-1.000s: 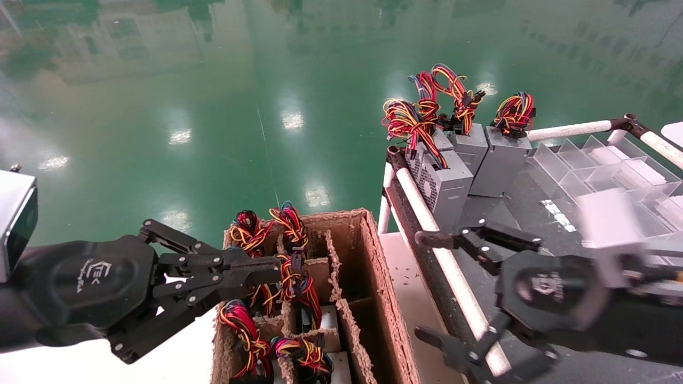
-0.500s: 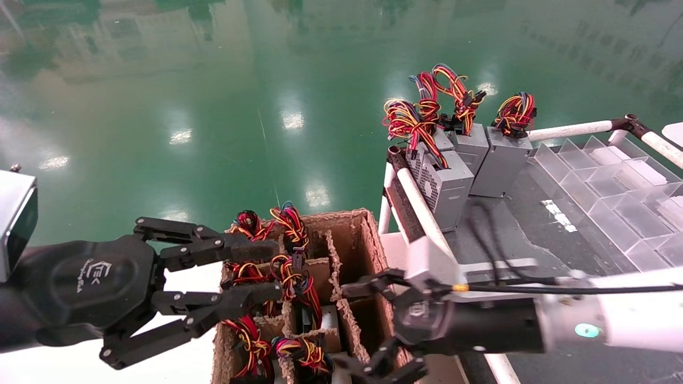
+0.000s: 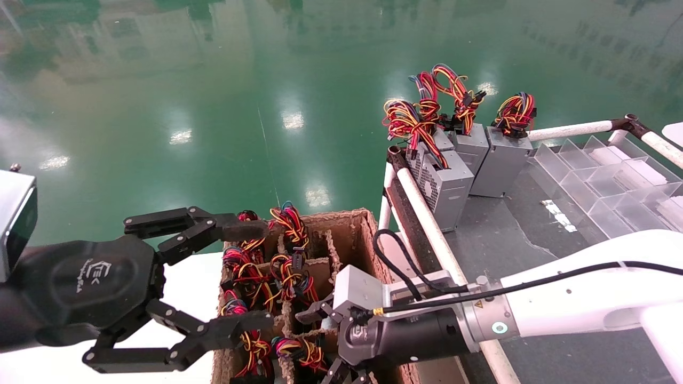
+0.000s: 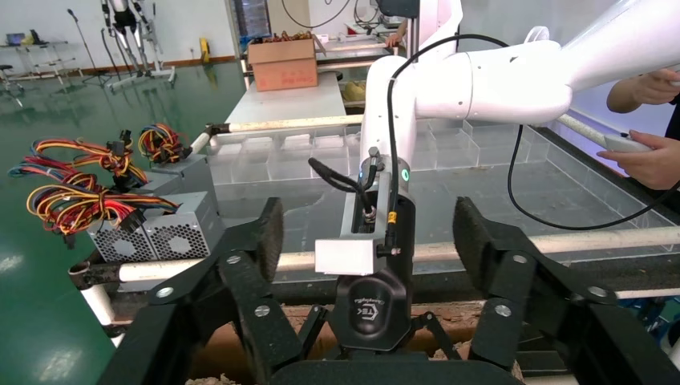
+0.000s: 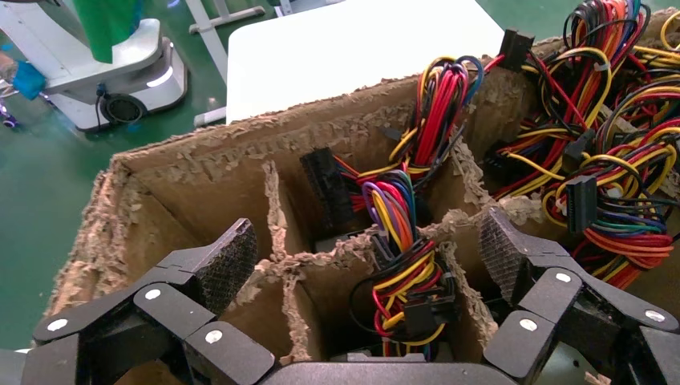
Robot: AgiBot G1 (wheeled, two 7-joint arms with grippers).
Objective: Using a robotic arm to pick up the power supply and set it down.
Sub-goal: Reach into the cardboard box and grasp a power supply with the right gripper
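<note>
I note the cardboard box (image 3: pixel 368 234) runs off the bottom edge of the head view, so its near cells are cut off. The power supplies inside (image 5: pixel 401 241) show mostly wire bundles; their grey bodies sit partly hidden behind the dividers. My right gripper (image 3: pixel 325 341) is partly lost: its lower fingers leave the frame. In the left wrist view, the left gripper (image 4: pixel 365 233) hides the box almost entirely. A person's hand (image 4: pixel 653 160) is cropped at the edge there.

The right gripper (image 3: pixel 333 341) has swung left over the cardboard box (image 3: pixel 373 250); the left gripper (image 3: pixel 251 277) has spread its jaws.
</note>
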